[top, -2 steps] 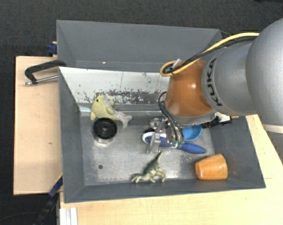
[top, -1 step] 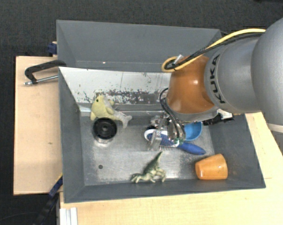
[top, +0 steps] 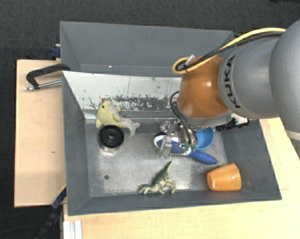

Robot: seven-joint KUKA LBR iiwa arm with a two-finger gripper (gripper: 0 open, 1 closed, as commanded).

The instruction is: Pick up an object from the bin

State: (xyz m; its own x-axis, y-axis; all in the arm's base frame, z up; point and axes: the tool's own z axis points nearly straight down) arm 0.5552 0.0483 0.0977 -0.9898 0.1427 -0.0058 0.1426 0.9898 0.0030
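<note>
Nearest us, a small green plastic dinosaur figure (top: 159,184) is lying by the near wall of the grey metal bin (top: 140,203), and a stubby orange plastic cup (top: 224,177) is lying on its side well to the right of it. Farther in, at mid-floor, the arm is hanging low with its fingers (top: 170,137) down at the left end of a blue plastic utensil (top: 205,157), whose pointed end is lying toward the orange cup. We are seeing blue just beside the fingers, but we cannot tell whether they are open, closed or gripping. Well to the left, a black round cap (top: 111,136) is sitting just in front of a pale yellow soft toy (top: 107,114) near the far wall.
</note>
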